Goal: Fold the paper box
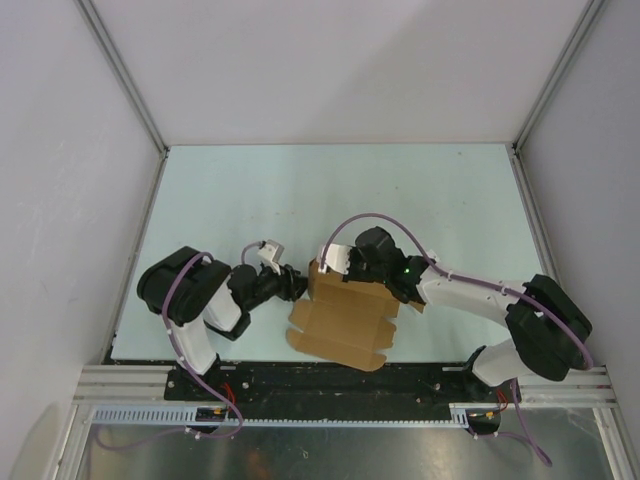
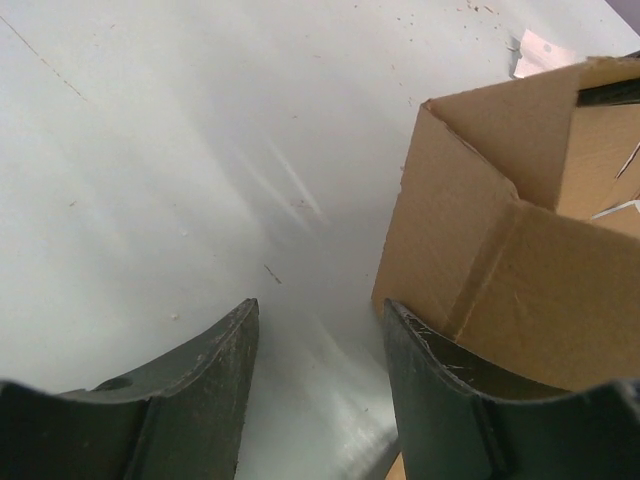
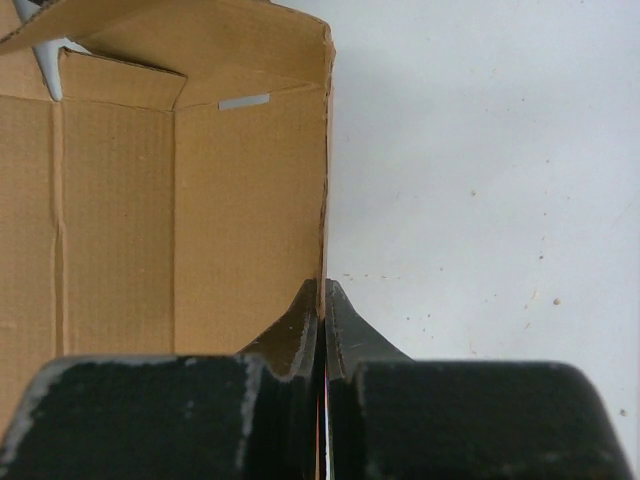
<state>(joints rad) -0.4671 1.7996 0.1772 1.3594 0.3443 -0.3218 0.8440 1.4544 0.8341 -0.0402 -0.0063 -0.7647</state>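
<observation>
Top external: the box [image 1: 345, 320] lies on the table [image 1: 400, 190] between the two arms, near the front edge. It is half formed, its flat tabbed flap running toward the bases and its raised walls at the far end. The left gripper [image 1: 295, 283] sits just beside the far left corner; the right gripper [image 1: 338, 264] is over the far wall.

Left wrist: the left gripper [image 2: 320, 325] has its jaws apart with only bare table between them. The box [image 2: 500, 260] stands off to its right, a corner just beside the right-hand finger — contact I cannot tell.

Right wrist: the right gripper [image 3: 322, 305] is pinched together on the box [image 3: 200, 200] — on one upright wall's thin edge, interior to the left. Any push on the left wall would likely fall to the left arm, moving rightward.
</observation>
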